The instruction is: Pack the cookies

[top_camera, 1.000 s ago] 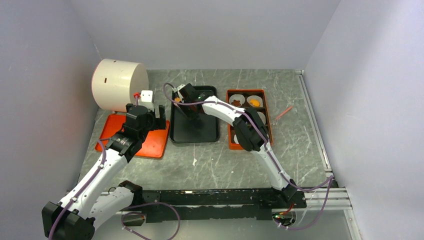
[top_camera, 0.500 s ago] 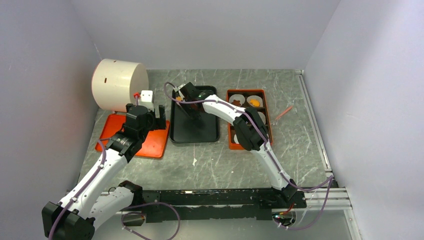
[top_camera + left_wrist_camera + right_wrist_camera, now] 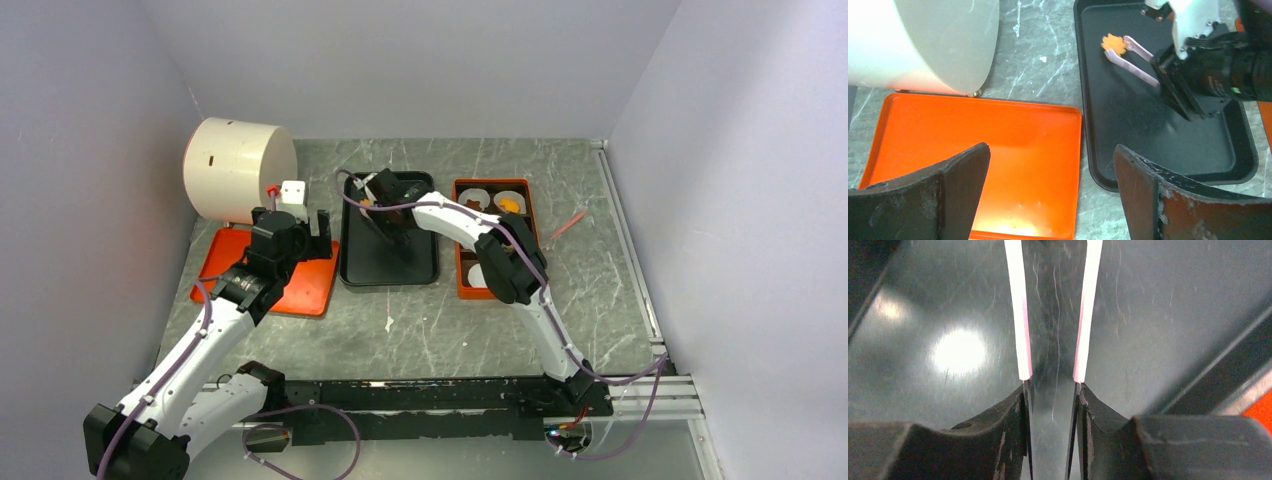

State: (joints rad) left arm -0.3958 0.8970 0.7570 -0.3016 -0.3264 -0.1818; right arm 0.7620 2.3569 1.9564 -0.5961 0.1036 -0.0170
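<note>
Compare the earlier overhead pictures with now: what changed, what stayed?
The right arm's elbow swung slightly rightward, and the right gripper, clamping tweezers over the black tray, shifted right. Nothing was let go. The left gripper, open over the orange tray, the cup box and the white drum stayed put.

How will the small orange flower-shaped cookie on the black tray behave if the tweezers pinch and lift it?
The small orange flower-shaped cookie looks thin and flat, so it is probably light and brittle; hard squeezing may chip its scalloped edge. The glossy black tray seems slick, so it may slide away from the thin pink and white tweezers.
</note>
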